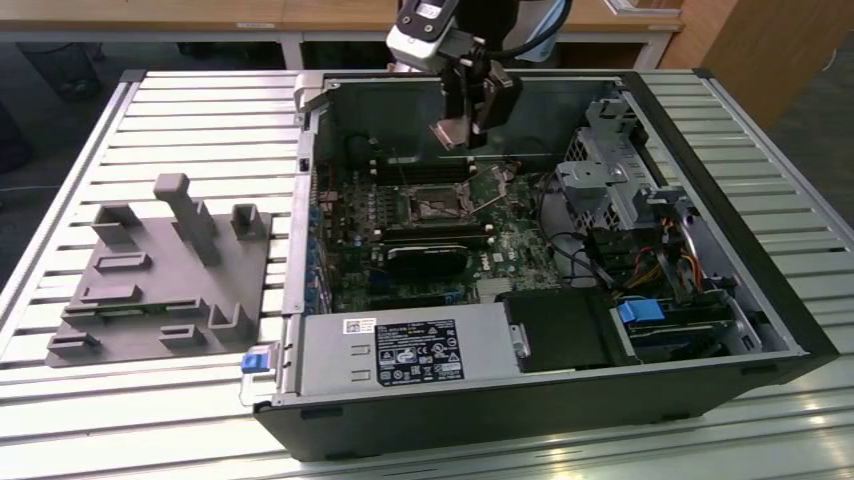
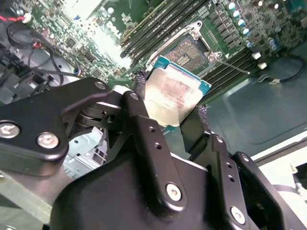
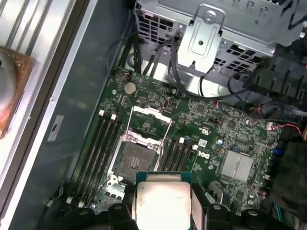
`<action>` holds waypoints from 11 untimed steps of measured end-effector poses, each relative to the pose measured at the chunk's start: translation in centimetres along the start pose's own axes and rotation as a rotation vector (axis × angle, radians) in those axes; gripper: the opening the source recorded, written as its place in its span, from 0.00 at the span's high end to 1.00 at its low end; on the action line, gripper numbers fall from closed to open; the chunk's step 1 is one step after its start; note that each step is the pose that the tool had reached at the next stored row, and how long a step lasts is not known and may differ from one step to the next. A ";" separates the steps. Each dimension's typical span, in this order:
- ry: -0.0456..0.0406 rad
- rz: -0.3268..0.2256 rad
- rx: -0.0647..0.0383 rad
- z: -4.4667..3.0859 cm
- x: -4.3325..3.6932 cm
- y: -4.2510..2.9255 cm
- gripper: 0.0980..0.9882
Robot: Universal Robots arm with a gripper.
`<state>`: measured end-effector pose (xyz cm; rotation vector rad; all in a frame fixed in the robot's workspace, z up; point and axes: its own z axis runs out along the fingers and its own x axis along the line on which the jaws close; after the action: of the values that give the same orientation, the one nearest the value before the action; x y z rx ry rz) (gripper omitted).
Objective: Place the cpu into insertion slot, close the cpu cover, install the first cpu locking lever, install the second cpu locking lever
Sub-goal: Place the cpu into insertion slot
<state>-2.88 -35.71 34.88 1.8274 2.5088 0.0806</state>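
My hand [image 2: 171, 99] grips the flat silvery square cpu [image 3: 163, 203] above the dark square insertion slot [image 3: 135, 160]; it needs level, squared alignment.

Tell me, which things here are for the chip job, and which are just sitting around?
For the job:
- gripper, holding the cpu
- slot
- cover, open

Just sitting around:
- grey fixture on the table
- power supply
- memory slots
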 end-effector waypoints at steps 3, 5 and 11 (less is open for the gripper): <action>-0.0006 0.011 0.000 0.14 0.00 -0.01 0.50; -0.0009 0.015 0.000 0.23 0.00 -0.02 0.50; -0.0013 0.019 0.000 0.51 0.00 -0.03 0.50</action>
<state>-2.89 -35.71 34.37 1.8505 2.4911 0.0802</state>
